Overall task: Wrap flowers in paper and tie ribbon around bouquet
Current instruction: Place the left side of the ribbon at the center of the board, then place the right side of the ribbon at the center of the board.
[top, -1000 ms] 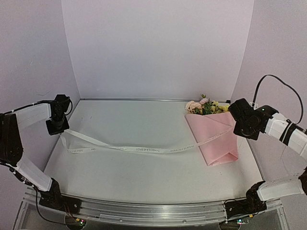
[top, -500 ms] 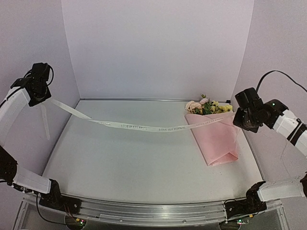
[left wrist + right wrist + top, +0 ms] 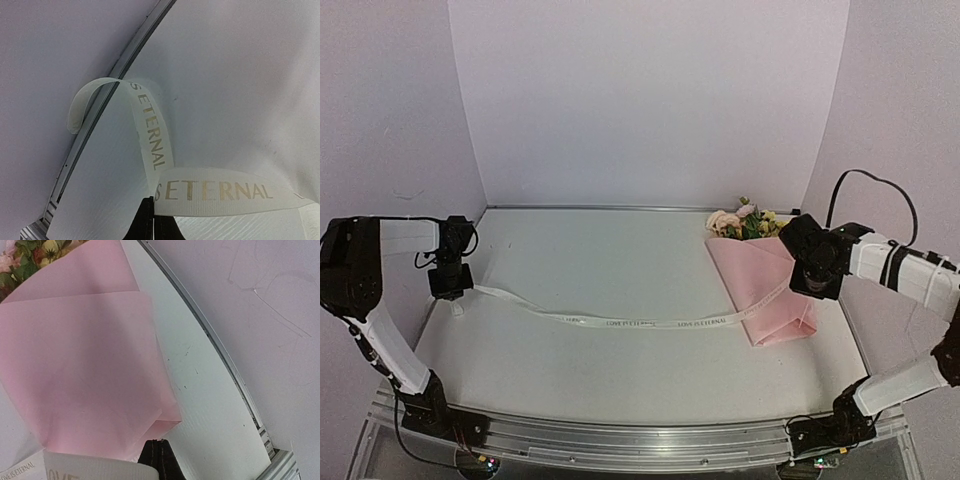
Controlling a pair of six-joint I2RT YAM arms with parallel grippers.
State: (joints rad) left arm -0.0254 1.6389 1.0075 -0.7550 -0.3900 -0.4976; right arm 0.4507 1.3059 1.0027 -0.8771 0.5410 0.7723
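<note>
- Top view: the worktop (image 3: 620, 385) is closed in by a back wall (image 3: 650, 100) and two side walls, with a metal rail (image 3: 620, 440) along the near edge. Its middle and near half are open.
- The bouquet (image 3: 760, 270) lies in the far right corner, the flowers (image 3: 748, 222) pointing at the back wall and the folded end of the paper (image 3: 780, 325) toward the near side.
- The left arm (image 3: 390, 240) is folded against the left wall. Its jaws hang low over the left edge, closed on one end of the ribbon (image 3: 630, 322).
- The ribbon sags across the worktop and crosses the lower part of the paper up to the right jaws, which are also closed on it. The right arm (image 3: 890, 265) reaches in from the right wall, with a black cable (image 3: 880, 185) looping above it.
- Left wrist view: the dark fingertips are pinched together on the ribbon. Its free end curls in a loop over the metal edge strip (image 3: 107, 87), and the wall is right behind.
- Right wrist view: the paper fills the left side, its folded end just beside the closed jaws, which pinch the ribbon. A narrow band of bare worktop separates the paper from the right edge strip (image 3: 215, 345) and the wall.
</note>
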